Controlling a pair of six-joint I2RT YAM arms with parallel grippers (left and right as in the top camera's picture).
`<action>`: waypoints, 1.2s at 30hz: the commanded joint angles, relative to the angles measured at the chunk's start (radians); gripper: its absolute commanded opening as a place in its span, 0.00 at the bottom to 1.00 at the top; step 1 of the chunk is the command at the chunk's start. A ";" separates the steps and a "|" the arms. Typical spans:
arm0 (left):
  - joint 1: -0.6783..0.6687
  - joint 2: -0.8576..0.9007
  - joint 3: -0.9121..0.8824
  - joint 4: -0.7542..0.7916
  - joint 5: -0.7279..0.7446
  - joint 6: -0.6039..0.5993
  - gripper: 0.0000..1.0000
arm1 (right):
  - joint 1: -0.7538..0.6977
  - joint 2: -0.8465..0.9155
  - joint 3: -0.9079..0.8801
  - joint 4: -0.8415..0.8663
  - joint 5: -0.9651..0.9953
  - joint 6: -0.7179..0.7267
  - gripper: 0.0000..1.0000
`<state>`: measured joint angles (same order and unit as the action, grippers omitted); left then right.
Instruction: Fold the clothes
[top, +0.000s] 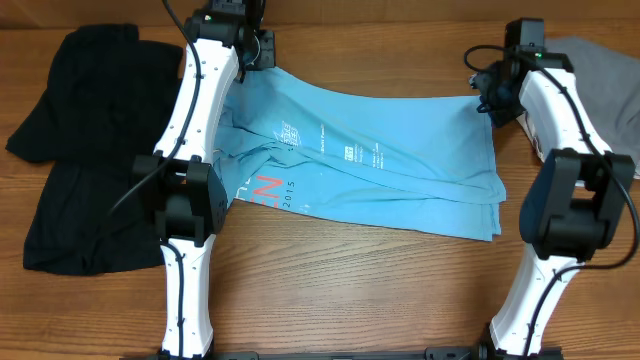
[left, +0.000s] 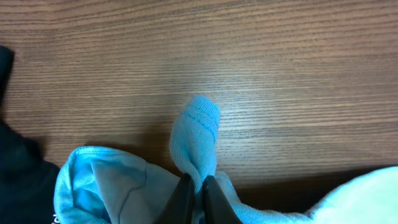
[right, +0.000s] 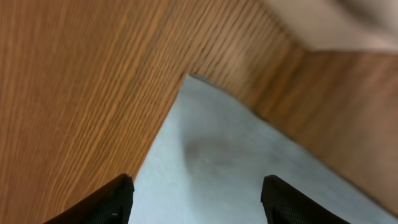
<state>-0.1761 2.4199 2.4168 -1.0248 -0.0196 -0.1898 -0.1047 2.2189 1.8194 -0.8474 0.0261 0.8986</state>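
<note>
The left gripper (left: 198, 186) has its two fingers pressed together on a pinched ridge of the light blue T-shirt (left: 196, 134). The nipped fold stands just ahead of the tips, and the rest of the cloth spills away behind them and to both sides. The right gripper (right: 198, 183) stands wide, its fingers (right: 118, 202) well apart and holding nothing. A corner of the shirt lies flat beneath and between them, its point running out ahead of the tips, with bare table (top: 350, 290) beyond it.

Seen from overhead, the shirt's long axis runs straight from one gripper to the other, so each arm sits at its own end of the far edge. The corner to be taken is directly under the right fingers, and the right arm is much the nearer to it. To my eye the next move depends on those fingers dropping onto that corner.

Count: two grippers, one blue T-shirt, one black shirt (top: 80, 150) outward of the left gripper, one grey garment (top: 600, 60) outward of the right
</note>
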 joint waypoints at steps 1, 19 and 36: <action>-0.005 -0.008 0.009 0.010 -0.009 -0.036 0.04 | -0.002 0.055 -0.001 0.033 -0.073 0.050 0.70; -0.037 -0.008 0.009 -0.005 -0.010 -0.035 0.04 | -0.002 0.180 -0.001 0.163 -0.047 0.097 0.66; -0.038 -0.008 0.009 -0.030 -0.010 -0.036 0.04 | 0.000 0.344 -0.001 0.048 -0.071 0.067 0.60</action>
<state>-0.2100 2.4199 2.4168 -1.0515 -0.0200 -0.2111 -0.1047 2.3863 1.8931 -0.7418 -0.0303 0.9855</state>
